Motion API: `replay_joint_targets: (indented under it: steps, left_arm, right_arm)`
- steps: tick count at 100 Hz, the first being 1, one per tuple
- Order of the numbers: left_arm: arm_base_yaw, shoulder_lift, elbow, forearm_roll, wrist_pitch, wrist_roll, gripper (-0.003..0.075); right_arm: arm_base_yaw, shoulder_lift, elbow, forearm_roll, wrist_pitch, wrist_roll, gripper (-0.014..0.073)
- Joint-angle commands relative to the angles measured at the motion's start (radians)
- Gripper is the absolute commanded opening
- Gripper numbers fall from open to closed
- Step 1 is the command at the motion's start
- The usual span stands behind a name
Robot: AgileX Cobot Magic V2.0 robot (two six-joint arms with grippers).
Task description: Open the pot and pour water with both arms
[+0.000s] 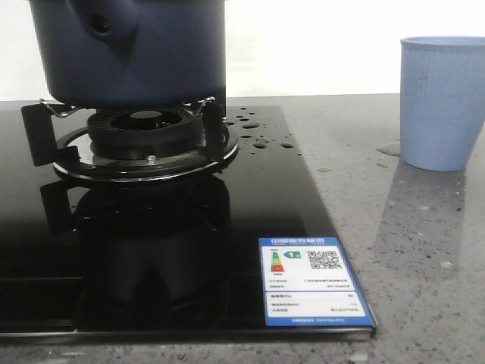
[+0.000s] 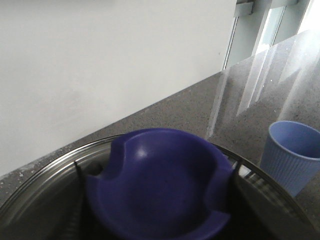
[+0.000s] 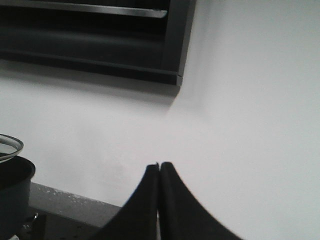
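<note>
The dark navy-blue pot (image 1: 151,61) stands on the burner supports at the far left, its stub with a small hole (image 1: 102,26) facing me. In the left wrist view my left gripper (image 2: 157,167) has a dark finger (image 2: 82,200) on each side of the blue knob (image 2: 160,190) of the glass lid (image 2: 40,185), shut on it. My right gripper (image 3: 159,165) is shut and empty, up in the air facing the white wall. The pot (image 3: 12,195) and the lid's rim (image 3: 10,146) show at the edge of that view. No gripper shows in the front view.
A light blue ribbed cup (image 1: 443,102) stands on the grey counter at the right and also shows in the left wrist view (image 2: 290,155). The black glass hob (image 1: 151,250) carries the burner (image 1: 144,133), water drops (image 1: 258,133) and an energy label (image 1: 311,280).
</note>
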Motion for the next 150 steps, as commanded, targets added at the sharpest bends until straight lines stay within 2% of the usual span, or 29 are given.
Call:
replay_joint_targets:
  steps: [1,24,29,46,55,59,64,69,81,87,107,125,137,150]
  left_arm:
    - [-0.012,0.018,-0.053,-0.079,0.026,0.001,0.0232]
    - [-0.012,0.059,-0.053,-0.079,0.03,0.014,0.0246]
    - [-0.012,0.059,-0.053,-0.079,0.035,0.049,0.0298]
    - [-0.012,0.048,-0.071,-0.092,0.043,0.059,0.0593]
    - [-0.007,0.009,-0.089,-0.092,0.043,0.059,0.0622]
    - [-0.005,-0.023,-0.094,-0.092,0.031,0.059,0.0601]
    - [0.003,-0.073,-0.094,-0.092,0.007,0.038,0.0536]
    - [0.014,-0.133,-0.082,-0.092,-0.028,0.011,0.0428]
    - [0.04,-0.314,0.0,-0.092,-0.132,-0.001,0.009]
    - [0.043,-0.422,0.065,-0.092,-0.193,-0.001,-0.0018]
    - [0.043,-0.772,0.414,-0.085,-0.31,-0.001,-0.0019]
    - [0.043,-1.043,0.719,-0.085,-0.355,-0.001,-0.0019]
    - [0.043,-1.164,0.83,-0.12,-0.355,-0.002,-0.0019]
    - [0.043,-1.234,0.872,-0.15,-0.351,-0.002,-0.0019]
  right_arm:
    - [-0.004,-0.013,-0.023,0.016,0.019,0.003,-0.0067]
    - [-0.004,-0.027,-0.023,0.016,0.087,0.003,-0.0067]
    - [-0.004,-0.027,-0.023,0.016,0.087,0.003,-0.0067]
    - [-0.004,-0.027,-0.023,0.016,0.088,0.003,-0.0067]
    - [-0.004,-0.027,-0.023,0.016,0.088,0.003,-0.0067]
    - [-0.004,-0.027,-0.023,0.016,0.088,0.003,-0.0067]
    - [-0.004,-0.027,-0.023,0.016,0.088,0.003,-0.0067]
    - [-0.004,-0.029,-0.023,0.011,0.089,0.003,-0.0067]
    - [-0.002,-0.067,-0.023,-0.036,0.093,0.003,-0.0067]
    - [-0.001,-0.1,-0.016,-0.053,0.095,0.003,-0.0067]
    - [-0.001,-0.261,0.07,-0.062,0.195,0.003,-0.0067]
    - [-0.001,-0.371,0.169,-0.061,0.205,0.003,-0.0067]
    - [-0.001,-0.391,0.195,-0.061,0.199,0.003,-0.0067]
    - [-0.001,-0.391,0.196,-0.061,0.194,0.003,-0.0067]
